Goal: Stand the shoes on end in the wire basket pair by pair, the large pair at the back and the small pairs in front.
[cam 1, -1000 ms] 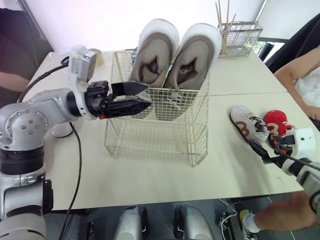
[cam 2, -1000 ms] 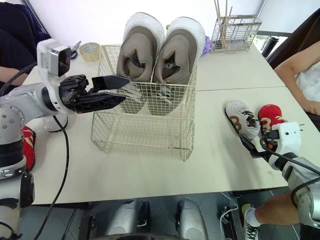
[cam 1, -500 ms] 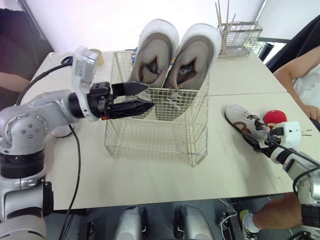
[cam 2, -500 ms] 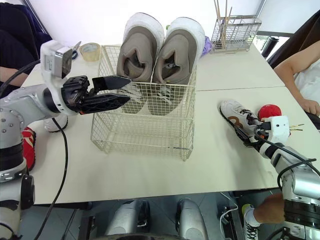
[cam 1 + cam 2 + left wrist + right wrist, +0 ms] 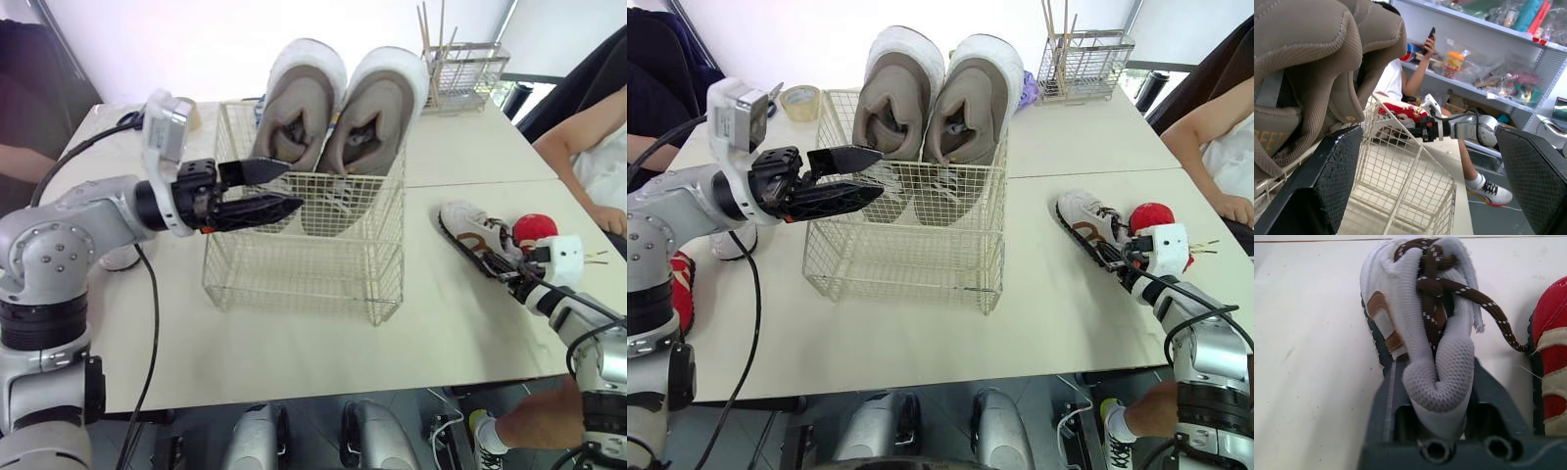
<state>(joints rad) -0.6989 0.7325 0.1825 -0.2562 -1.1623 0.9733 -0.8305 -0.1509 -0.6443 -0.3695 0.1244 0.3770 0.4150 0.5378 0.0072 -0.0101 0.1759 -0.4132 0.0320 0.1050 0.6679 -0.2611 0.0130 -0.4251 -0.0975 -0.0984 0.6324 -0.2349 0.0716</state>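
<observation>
Right end effector (image 5: pixel 1114 257) pinches flat-lying white shoe (image 5: pixel 1084 219) at heel, toe seemingly toward basket (image 5: pixel 903 286); left end effector (image 5: pixel 880 172) spread, empty.

Two pale tables (image 5: pixel 1068 147) are sitting edge to edge, a white wall (image 5: pixel 196 39) glowing bright behind, cluttered grey shelving (image 5: pixel 1488 29) standing beyond.

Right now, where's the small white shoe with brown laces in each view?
Left eye view: small white shoe, right of the wire basket.
Right eye view: the shoe, same spot.
Right wrist view: the shoe, heel toward the camera.
Left wrist view: too small to tell.
Landmark: red shoe beside it, also in the right wrist view.
</observation>
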